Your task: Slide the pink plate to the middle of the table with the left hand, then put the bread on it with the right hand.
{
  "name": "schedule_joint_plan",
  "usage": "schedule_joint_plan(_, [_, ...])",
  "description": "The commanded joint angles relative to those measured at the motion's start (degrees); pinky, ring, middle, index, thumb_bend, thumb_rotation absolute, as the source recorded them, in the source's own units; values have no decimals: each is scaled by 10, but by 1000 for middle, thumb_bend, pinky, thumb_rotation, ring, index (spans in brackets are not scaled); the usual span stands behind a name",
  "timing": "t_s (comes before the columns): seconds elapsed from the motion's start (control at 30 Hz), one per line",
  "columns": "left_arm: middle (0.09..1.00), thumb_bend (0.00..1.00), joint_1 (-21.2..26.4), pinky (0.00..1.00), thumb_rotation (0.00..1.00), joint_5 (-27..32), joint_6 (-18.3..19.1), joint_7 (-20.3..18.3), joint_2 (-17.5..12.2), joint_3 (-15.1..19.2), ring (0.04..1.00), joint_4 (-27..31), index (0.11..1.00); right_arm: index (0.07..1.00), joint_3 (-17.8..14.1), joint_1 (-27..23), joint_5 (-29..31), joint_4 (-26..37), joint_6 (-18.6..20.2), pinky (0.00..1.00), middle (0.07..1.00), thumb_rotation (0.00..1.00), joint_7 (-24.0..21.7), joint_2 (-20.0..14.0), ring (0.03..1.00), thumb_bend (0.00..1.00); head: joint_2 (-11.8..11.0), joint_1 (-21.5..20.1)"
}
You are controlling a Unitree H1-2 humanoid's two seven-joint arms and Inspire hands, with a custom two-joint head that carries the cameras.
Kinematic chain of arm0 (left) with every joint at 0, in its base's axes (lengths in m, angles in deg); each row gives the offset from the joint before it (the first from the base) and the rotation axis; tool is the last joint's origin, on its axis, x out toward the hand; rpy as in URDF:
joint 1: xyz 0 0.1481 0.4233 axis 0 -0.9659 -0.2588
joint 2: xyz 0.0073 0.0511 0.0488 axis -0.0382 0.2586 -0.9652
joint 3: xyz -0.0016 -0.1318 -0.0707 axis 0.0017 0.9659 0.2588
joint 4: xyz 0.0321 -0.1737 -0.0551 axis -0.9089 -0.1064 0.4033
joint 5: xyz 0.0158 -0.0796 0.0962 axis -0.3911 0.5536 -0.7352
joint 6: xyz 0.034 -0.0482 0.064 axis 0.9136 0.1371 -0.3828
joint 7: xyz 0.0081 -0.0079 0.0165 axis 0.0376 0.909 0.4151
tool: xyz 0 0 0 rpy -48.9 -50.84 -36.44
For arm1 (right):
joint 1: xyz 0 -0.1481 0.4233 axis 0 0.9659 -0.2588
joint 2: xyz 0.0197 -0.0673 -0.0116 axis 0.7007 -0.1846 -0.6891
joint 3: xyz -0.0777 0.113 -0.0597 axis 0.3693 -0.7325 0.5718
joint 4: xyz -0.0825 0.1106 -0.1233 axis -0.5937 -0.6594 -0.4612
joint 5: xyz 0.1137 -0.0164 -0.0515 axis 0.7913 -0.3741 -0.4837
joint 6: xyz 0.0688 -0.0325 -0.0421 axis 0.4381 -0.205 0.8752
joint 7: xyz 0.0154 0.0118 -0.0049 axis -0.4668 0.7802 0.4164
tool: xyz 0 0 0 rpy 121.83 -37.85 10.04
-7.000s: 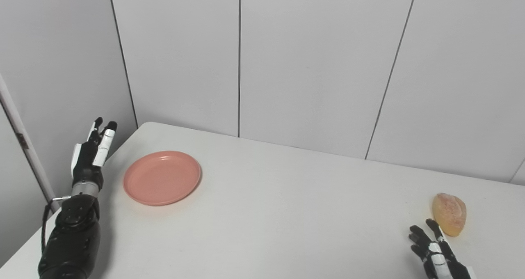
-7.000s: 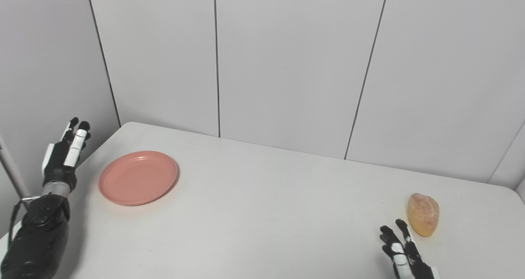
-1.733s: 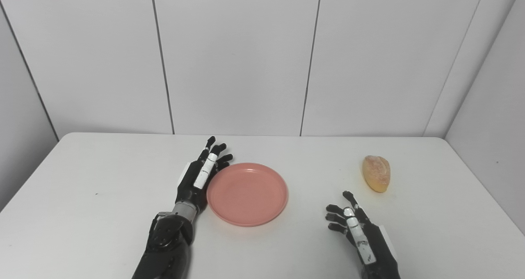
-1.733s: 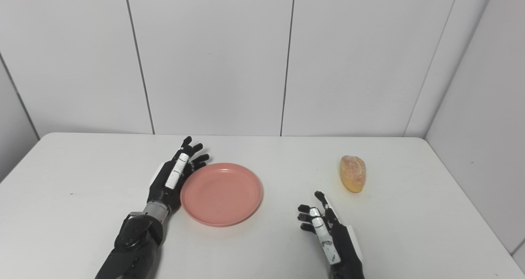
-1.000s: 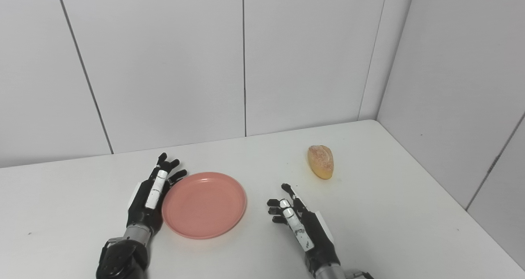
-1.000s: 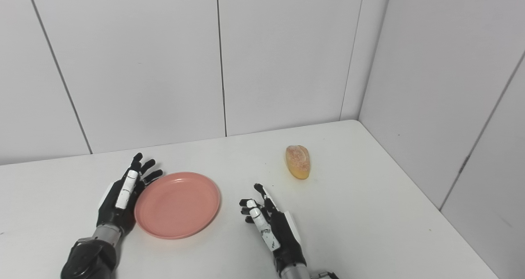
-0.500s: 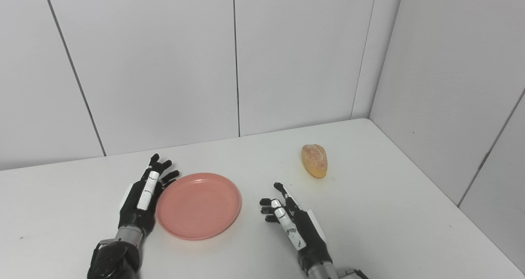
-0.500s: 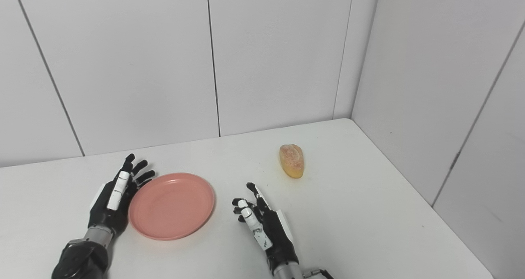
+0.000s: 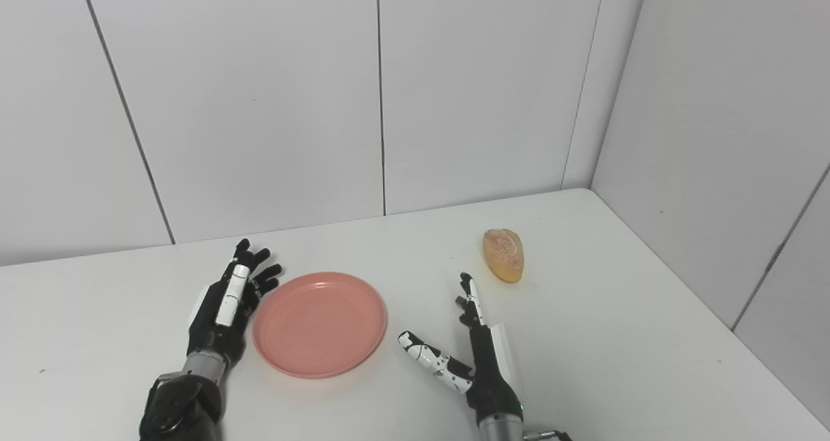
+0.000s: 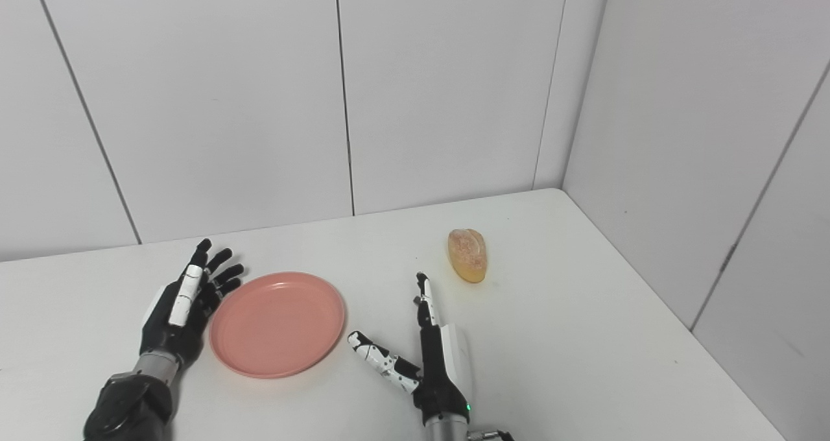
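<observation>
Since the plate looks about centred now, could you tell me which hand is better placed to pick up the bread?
The right hand: it is open, fingers pointing toward the bread. The left hand rests to the left of the pink plate.

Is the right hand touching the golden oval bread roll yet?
Apart. In the right eye view, bare white table shows between the right hand and the golden oval bread roll; the fingertips stop short of it.

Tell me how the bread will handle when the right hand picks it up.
The bread is a small rounded loaf, so it is probably light and may roll if nudged sideways. Its crust looks rough, likely giving the open right hand grip.
</observation>
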Motion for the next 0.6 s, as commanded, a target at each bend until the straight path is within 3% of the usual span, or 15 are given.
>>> schedule_joint_plan(0.0, [920, 812, -16, 853, 799, -5, -18, -12, -1, -2, 831, -19, 1000, 1000, 1, -36, -34, 22, 11, 933, 1000, 577, 19, 7, 963, 889, 0, 2])
schedule_joint_plan(0.23, [927, 824, -10, 860, 780, 3, -18, -16, -3, 1, 842, -24, 1000, 1000, 2, -81, -73, 5, 6, 997, 1000, 555, 51, 10, 1000, 902, -3, 2])
schedule_joint_plan(0.57, [924, 821, -5, 853, 769, 8, -22, -22, -2, 8, 834, -38, 1000, 1000, 9, -139, -121, -34, -10, 1000, 1000, 522, 103, -14, 1000, 917, -8, 6])
